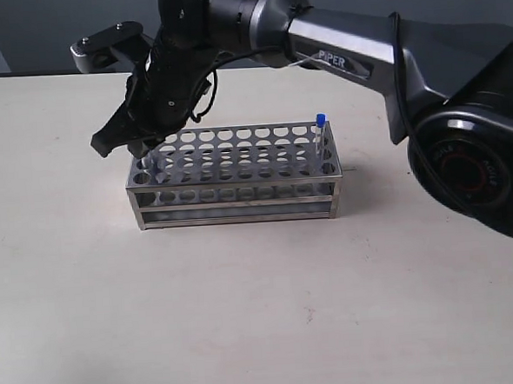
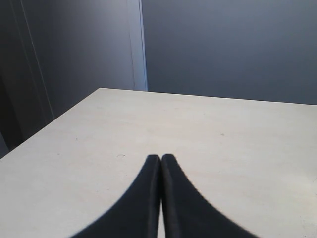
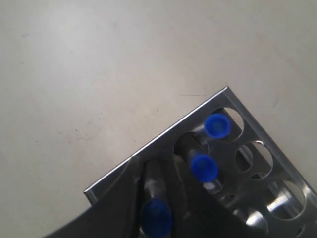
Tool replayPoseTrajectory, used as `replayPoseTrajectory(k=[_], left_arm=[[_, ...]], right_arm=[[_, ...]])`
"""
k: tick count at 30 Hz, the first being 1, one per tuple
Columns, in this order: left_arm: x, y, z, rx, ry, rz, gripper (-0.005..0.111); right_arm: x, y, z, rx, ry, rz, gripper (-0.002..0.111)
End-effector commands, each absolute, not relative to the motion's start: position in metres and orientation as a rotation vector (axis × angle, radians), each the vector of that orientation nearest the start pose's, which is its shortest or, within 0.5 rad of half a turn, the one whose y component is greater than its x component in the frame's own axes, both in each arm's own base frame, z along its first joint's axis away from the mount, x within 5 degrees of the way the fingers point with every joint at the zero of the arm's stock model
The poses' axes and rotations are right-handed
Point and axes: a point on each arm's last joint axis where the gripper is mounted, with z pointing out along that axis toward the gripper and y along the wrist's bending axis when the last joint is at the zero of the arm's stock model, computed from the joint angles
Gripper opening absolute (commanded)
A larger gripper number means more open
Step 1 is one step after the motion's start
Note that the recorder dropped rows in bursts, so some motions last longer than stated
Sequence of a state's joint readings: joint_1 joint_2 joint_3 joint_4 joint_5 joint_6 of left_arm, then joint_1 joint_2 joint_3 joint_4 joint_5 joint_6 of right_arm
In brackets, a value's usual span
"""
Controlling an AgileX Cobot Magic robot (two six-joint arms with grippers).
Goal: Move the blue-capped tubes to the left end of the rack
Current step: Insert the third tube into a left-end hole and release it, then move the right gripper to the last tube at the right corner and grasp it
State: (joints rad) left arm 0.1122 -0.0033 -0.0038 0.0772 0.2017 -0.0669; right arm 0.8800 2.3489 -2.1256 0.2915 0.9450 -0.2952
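The steel rack (image 1: 240, 212) stands on the table. My right gripper (image 1: 141, 150) reaches across the middle and hangs over the rack's left end. In the right wrist view that gripper (image 3: 155, 171) is shut on a blue-capped tube (image 3: 156, 215), whose lower end points into a hole in the rack's end row. Two more blue-capped tubes (image 3: 217, 125) (image 3: 204, 167) stand in holes right beside it. A fourth blue-capped tube (image 1: 320, 120) stands upright at the rack's far right end. My left gripper (image 2: 161, 157) is shut and empty over bare table, away from the rack.
The pale table (image 1: 247, 314) spreads wide in front of the rack. The right arm's thick joint hangs at the right edge. A dark wall (image 2: 223, 44) rises behind the table's far edge.
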Motion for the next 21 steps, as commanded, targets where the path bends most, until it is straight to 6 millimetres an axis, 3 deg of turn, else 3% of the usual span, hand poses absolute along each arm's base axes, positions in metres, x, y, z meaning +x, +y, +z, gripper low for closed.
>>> replayPoseTrajectory(k=[1, 3, 5, 10, 16, 21], left_arm=[[0.056, 0.007, 0.196, -0.098, 1.672, 0.093, 0.000], [0.056, 0.007, 0.196, -0.098, 1.672, 0.093, 0.000], [0.056, 0.007, 0.196, -0.098, 1.672, 0.093, 0.000], [0.056, 0.007, 0.196, -0.098, 1.672, 0.093, 0.000], [0.056, 0.007, 0.196, -0.098, 1.672, 0.093, 0.000], [0.056, 0.007, 0.196, -0.098, 1.672, 0.093, 0.000]], right_arm=[[0.314, 0.415, 0.210, -1.369, 2.326, 0.574, 0.025], [0.314, 0.414, 0.214, -1.369, 2.322, 0.576, 0.039], [0.313, 0.413, 0.217, -1.371, 2.326, 0.577, 0.046], [0.310, 0.409, 0.234, -1.372, 2.304, 0.575, 0.041], [0.303, 0.393, 0.268, -1.390, 2.299, 0.498, 0.039], [0.309, 0.363, 0.293, -1.316, 2.362, 0.220, 0.039]])
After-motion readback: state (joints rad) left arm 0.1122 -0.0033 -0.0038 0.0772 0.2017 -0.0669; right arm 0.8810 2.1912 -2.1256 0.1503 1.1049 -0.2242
